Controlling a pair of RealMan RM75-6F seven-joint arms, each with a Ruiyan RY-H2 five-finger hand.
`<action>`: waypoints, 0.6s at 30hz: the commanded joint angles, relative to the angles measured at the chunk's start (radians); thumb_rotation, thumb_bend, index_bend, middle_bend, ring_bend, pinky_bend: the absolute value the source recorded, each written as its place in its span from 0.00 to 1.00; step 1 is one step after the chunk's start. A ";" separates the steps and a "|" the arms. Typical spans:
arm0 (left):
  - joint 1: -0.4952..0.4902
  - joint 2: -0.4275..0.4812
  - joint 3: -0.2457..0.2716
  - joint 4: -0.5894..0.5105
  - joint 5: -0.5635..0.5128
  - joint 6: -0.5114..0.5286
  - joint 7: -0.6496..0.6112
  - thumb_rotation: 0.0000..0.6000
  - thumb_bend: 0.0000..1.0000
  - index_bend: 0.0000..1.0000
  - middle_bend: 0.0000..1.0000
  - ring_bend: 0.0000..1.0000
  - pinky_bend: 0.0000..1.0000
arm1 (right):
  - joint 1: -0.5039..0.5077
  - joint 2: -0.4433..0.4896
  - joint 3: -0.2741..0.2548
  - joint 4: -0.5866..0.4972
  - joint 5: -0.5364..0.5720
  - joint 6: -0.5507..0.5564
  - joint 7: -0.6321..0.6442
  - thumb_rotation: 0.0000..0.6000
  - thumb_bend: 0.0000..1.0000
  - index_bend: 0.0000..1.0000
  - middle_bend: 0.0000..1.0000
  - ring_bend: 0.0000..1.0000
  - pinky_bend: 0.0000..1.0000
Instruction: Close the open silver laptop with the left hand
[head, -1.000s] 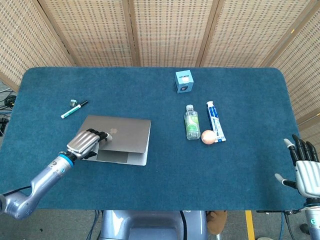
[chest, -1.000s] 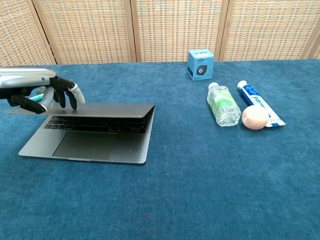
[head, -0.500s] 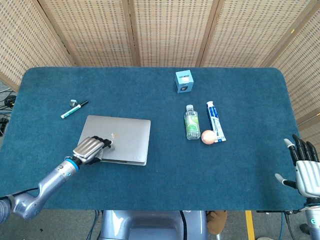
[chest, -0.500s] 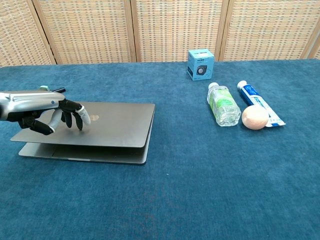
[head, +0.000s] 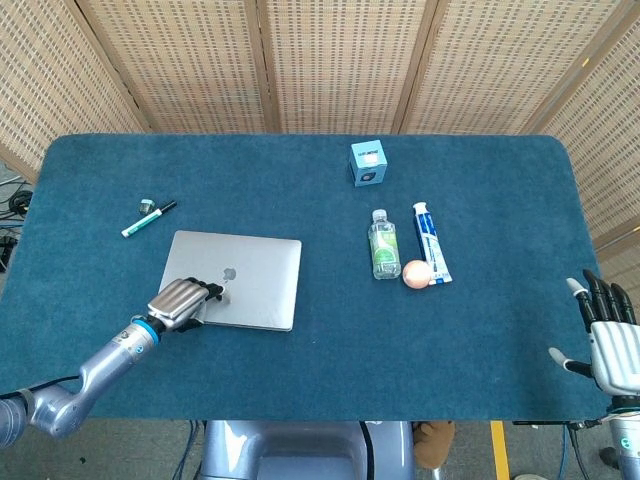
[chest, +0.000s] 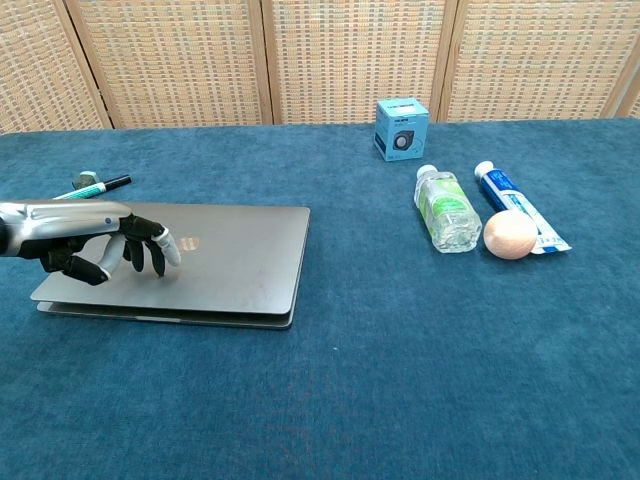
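Presently, findings are set out from the working hand outward, all places referred to the laptop.

Left hand (chest: 105, 245): palm down over the laptop's near-left part, fingers curled downward with their tips on or just above the lid; it grips nothing. The posture suits pushing a lid flat rather than lifting.

Silver laptop (head: 240, 290): on the blue table (head: 300, 385), left of centre. The lid lies almost flat on the base; in the chest view a thin seam remains along the front edge, so full closure cannot be confirmed. Judgement: the task is at or near its end, and a light downward press would settle it.

Marker pen (head: 148, 218): just beyond the laptop's far-left corner, apart from it, outside the lid's path.

Water bottle (head: 383, 245): lying on its side, well to the laptop's right.

Toothpaste tube (head: 430, 240): further right again, beside the bottle.

Peach-coloured ball (head: 416, 273): touching or just beside the tube's near end.

Blue box (head: 368, 162): well beyond the laptop, to the far right.

Right hand (head: 608, 335): at the table's near-right edge, farthest from the laptop, fingers spread, idle and empty, consistent with a left-hand task.
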 joint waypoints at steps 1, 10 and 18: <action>0.000 -0.004 0.002 0.005 0.000 -0.002 0.000 1.00 1.00 0.26 0.33 0.32 0.25 | 0.000 0.000 0.000 0.000 0.000 -0.001 0.001 1.00 0.00 0.08 0.00 0.00 0.00; 0.006 0.033 -0.016 -0.036 0.017 0.020 -0.041 1.00 1.00 0.26 0.33 0.32 0.25 | -0.001 0.004 0.000 -0.001 -0.001 0.001 0.010 1.00 0.00 0.08 0.00 0.00 0.00; 0.114 0.148 -0.077 -0.109 0.121 0.336 -0.061 1.00 0.93 0.24 0.09 0.06 0.08 | -0.002 0.008 -0.002 -0.007 -0.010 0.006 0.016 1.00 0.00 0.08 0.00 0.00 0.00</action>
